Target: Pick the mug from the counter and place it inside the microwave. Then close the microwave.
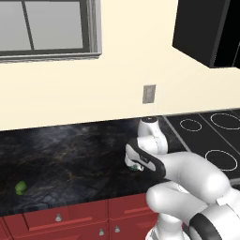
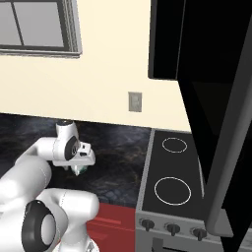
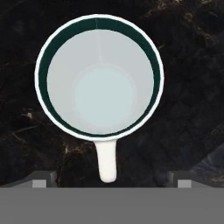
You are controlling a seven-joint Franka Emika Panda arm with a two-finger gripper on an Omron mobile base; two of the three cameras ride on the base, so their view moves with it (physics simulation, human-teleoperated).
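White mug upright on counter | gripper above, fingers spread, grasping nothing

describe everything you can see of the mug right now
The mug is a small round cup, white outside with a dark teal band inside the rim and a pale, empty interior. A white loop handle points toward the gripper in the hand view. It stands upright on the black marbled counter. The open fingers sit either side of the handle, apart from it. In the base views the hand largely hides it.
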